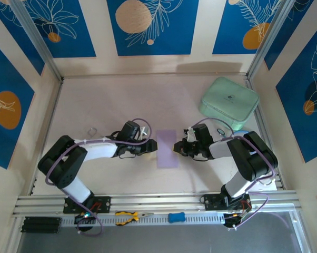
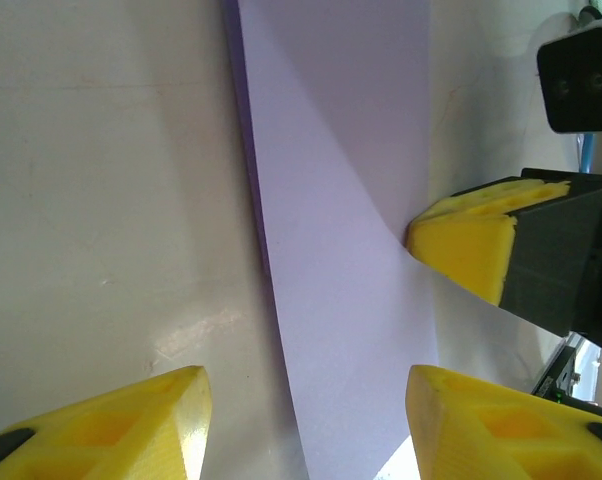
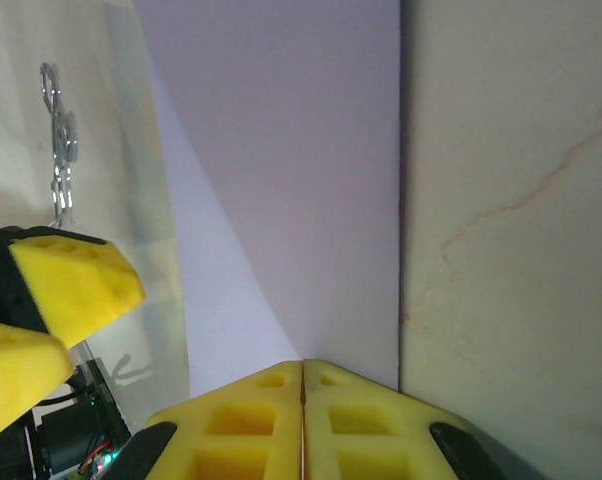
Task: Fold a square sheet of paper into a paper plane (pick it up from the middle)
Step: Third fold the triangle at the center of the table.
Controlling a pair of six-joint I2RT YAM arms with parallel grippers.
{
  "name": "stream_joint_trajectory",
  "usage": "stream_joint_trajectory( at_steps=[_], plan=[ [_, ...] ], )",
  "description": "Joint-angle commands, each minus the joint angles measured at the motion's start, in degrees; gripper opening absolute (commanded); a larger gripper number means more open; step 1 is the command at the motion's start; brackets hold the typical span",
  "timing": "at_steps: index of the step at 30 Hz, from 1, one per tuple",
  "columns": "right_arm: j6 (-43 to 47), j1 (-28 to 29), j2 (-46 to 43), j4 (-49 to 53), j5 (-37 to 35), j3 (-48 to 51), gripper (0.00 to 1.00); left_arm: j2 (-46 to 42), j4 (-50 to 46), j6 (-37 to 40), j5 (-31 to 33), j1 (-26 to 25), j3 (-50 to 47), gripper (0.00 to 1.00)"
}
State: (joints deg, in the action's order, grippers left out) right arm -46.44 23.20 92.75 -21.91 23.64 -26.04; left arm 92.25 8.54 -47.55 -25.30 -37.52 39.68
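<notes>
Right gripper (image 3: 301,372) jaws pressed together, resting on the right side of the folded lavender sheet of paper (image 1: 167,148); left gripper (image 2: 306,392) jaws apart, straddling the sheet's left edge on the table (image 1: 121,100).

- Mint-green rounded case (image 1: 229,103) at the far right of the pale bench (image 1: 95,100), close by the right wall.
- Small metal wire clip (image 1: 92,130) lying flat on the left half of the bench, well apart from the case.
- Yellow-handled pliers (image 1: 128,216) resting along the aluminium rail (image 1: 158,199) at the near edge, with a small blue item (image 1: 176,217) near them on the right.
- Blue wall panels (image 1: 153,26) printed with white leaves and orange discs, set around the enclosure on three sides.
</notes>
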Motion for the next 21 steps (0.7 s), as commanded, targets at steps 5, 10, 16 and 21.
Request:
stream_joint_trajectory(
  at_steps=[5,10,16,21],
  plan=[
    [0.4,0.1,2.9,2.6,-1.7,2.2,0.1,3.5,1.9,-1.2,-2.2,-0.6,1.8,0.47],
    [0.5,0.1,2.9,2.8,-2.0,2.4,0.1,5.3,2.9,-1.6,-2.8,-1.1,2.5,0.41],
    [0.6,0.1,3.0,2.9,-2.1,2.4,0.1,6.9,4.5,-2.4,-3.8,-1.5,2.8,0.35],
    [0.6,0.1,2.8,3.5,-2.5,2.4,0.1,8.4,5.7,-2.9,-4.8,-1.8,3.2,0.32]
  ],
)
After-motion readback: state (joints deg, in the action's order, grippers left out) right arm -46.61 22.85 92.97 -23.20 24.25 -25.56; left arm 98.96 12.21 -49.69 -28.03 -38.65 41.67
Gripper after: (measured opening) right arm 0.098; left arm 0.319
